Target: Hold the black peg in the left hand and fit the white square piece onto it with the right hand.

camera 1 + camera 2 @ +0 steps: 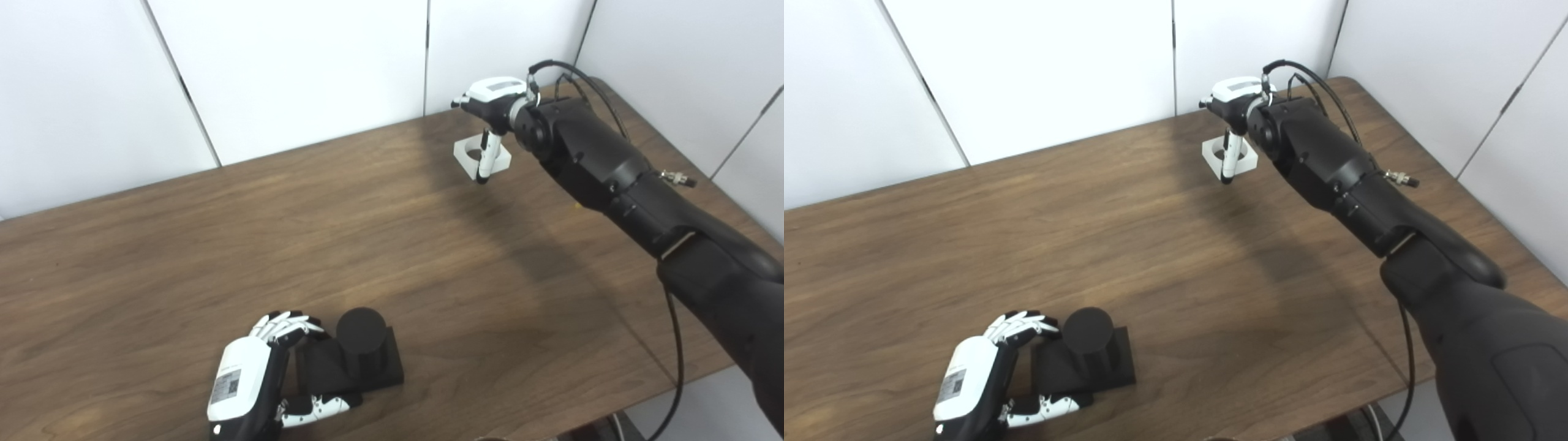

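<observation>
Currently: black peg (360,352) sits near-left on the wooden table (257,245), an upright cylinder on a square black base. Left hand (260,373) is right at its left side, fingers (285,324) curled over the base's far-left corner, thumb along the near edge. It looks like contact with the base, but I can't tell if it's a firm grasp or just cupped around it; base sits flat on the table.

White square piece (482,157) is far-right, well apart from the peg, flat on the table with its round hole facing up. Right hand (490,122) hovers directly above it, arm stretched out from the right. One finger points down over the piece's near-right part, the tip overlapping it. Can't tell if it's touching or whether the hand is gripping anything.
</observation>
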